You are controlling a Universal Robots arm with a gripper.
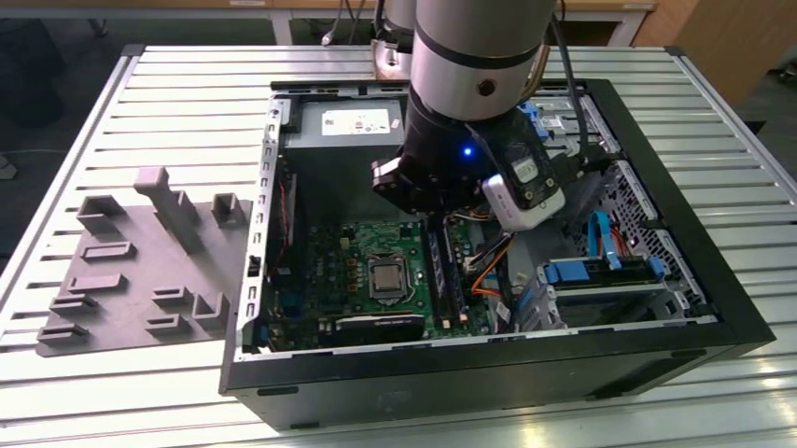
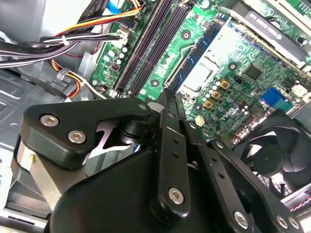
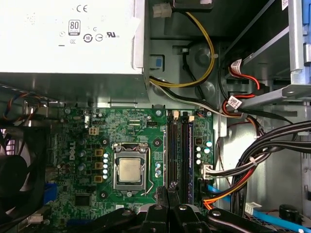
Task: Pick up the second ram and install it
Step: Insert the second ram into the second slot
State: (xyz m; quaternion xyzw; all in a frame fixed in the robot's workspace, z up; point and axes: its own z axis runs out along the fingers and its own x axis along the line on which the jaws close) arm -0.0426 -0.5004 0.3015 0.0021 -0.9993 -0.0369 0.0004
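On the slatted table [image 1: 187, 93], an open case [image 1: 498, 369]; gripper [image 3: 170, 189] pressed together over slot rails [image 3: 173, 145], cables [image 3: 265, 153] beside.

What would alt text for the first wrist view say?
The robot's black jaws, drawn together, hang over the black memory slots of a green motherboard. A processor socket lies beside the slots; a power supply and bundled cables border the board.

Green motherboard [image 1: 336, 257], plain black case [image 1: 498, 373] and gripper [image 3: 167, 190], grey tray [image 1: 125, 280], ribbed silver table [image 1: 187, 93], bright blue drive brackets [image 1: 580, 273].
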